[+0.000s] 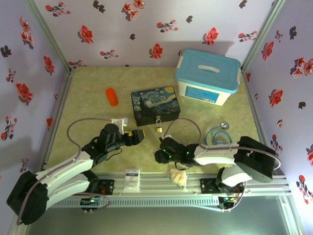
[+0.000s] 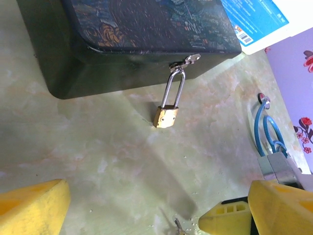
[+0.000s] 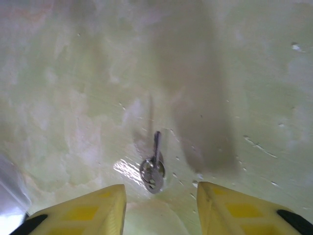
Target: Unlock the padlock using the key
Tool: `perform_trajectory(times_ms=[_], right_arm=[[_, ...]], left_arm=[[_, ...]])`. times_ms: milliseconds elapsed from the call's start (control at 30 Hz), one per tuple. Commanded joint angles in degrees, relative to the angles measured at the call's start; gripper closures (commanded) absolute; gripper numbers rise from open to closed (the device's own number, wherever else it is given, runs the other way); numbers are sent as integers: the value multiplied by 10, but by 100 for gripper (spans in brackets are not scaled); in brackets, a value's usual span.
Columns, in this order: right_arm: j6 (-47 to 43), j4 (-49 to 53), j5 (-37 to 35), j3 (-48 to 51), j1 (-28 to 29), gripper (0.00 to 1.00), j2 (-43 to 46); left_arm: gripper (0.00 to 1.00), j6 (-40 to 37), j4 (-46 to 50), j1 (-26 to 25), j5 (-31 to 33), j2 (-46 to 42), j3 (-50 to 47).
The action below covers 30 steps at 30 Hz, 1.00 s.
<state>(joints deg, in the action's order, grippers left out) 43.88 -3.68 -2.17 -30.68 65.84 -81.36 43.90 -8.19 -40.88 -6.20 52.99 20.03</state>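
The brass padlock (image 2: pixel 165 116) hangs by its silver shackle from the latch of the dark painted box (image 2: pixel 122 44), its body resting on the table; from above the padlock (image 1: pixel 159 128) sits just in front of the box (image 1: pixel 155 105). The small grey key (image 3: pixel 154 169) stands tilted up on the table between the yellow fingers (image 3: pixel 83 210) of my right gripper (image 3: pixel 161 205), which is open around it without touching. The key tip (image 2: pixel 179 226) shows at the left wrist view's bottom edge. My left gripper (image 2: pixel 156 215) is open and empty, short of the padlock. From above, left gripper (image 1: pixel 138 134), right gripper (image 1: pixel 160 144).
A white bin with a blue lid (image 1: pixel 208 76) stands at the back right. An orange cylinder (image 1: pixel 112 96) lies left of the box. A blue stethoscope (image 1: pixel 218 133) lies at the right. A white card (image 1: pixel 131 179) and crumpled paper (image 1: pixel 178 176) sit on the near rail.
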Motion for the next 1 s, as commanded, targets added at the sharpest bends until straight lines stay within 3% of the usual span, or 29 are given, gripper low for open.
perform_trajectory(times_ms=[0, 433, 567, 667, 967], right_arm=[[24, -36, -13, -2, 12, 62, -17], [43, 51, -62, -47, 42, 74, -67], [49, 53, -71, -46, 42, 85, -71], [46, 41, -70, -36, 40, 100, -63], [-15, -51, -8, 51, -19, 100, 26]], left_arm=[[6, 7, -10, -3, 20, -7, -10], [8, 14, -14, -4, 25, -3, -16], [8, 14, -12, -4, 25, -8, -19], [8, 11, -21, -4, 25, -11, -23], [13, -16, -76, -4, -5, -10, -48]])
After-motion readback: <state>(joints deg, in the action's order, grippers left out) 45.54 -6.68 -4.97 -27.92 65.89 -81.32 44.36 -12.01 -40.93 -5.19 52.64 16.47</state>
